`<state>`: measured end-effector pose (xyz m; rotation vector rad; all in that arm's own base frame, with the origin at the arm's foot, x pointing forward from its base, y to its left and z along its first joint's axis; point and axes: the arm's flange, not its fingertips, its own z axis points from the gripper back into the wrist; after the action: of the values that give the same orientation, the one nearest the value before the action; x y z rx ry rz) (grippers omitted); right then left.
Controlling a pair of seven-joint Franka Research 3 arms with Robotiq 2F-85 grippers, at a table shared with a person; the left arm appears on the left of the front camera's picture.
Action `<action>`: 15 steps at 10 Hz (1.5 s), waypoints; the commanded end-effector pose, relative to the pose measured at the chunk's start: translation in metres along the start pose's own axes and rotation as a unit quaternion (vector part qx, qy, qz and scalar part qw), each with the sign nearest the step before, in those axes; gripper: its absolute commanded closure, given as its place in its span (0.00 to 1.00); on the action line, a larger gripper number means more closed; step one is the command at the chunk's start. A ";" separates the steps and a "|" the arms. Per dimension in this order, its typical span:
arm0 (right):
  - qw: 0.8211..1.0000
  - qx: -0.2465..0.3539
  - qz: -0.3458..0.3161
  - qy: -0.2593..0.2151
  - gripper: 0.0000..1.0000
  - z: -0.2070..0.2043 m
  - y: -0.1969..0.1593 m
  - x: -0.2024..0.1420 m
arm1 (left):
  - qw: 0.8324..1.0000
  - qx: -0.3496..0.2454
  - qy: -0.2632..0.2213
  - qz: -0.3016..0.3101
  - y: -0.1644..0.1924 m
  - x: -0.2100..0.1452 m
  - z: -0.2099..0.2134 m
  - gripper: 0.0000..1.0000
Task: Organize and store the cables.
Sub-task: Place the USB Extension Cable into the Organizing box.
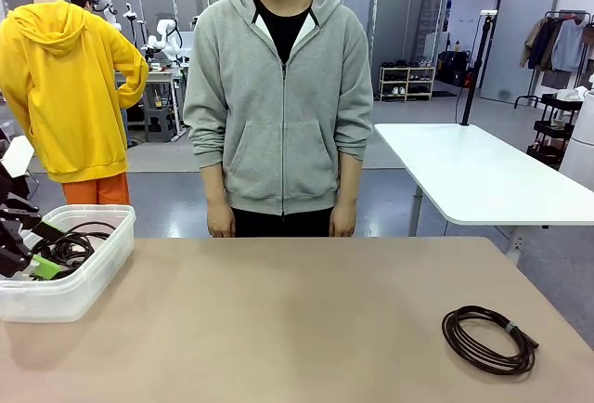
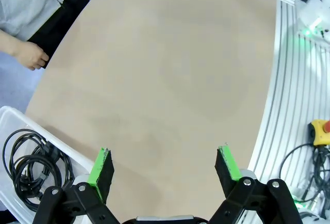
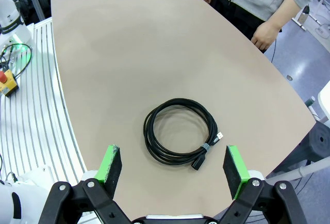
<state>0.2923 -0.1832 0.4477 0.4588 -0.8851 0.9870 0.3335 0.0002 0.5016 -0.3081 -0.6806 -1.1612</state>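
The left gripper (image 2: 164, 168) has black, angular linkage fingers with silver pivot screws, each tipped with a bright green pad (image 2: 100, 166). The right gripper (image 3: 174, 169) is built the same, black with a green pad (image 3: 110, 163) on each finger. The person (image 1: 281, 97) wears a grey zip hoodie with front pockets over a black shirt.

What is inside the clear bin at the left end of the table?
Coiled black cables lie inside the bin, also seen from the left wrist. The left gripper covers part of the bin, so how many coils it holds cannot be told.
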 end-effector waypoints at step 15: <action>0.862 -0.105 -0.339 0.362 0.00 -0.177 -0.057 0.070 | 1.000 0.001 -0.001 0.005 -0.001 0.002 0.001 0.00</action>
<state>0.4334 -0.0525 0.4213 0.1901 -0.1052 0.3907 0.3333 0.0001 0.5023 -0.3067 -0.6816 -1.1614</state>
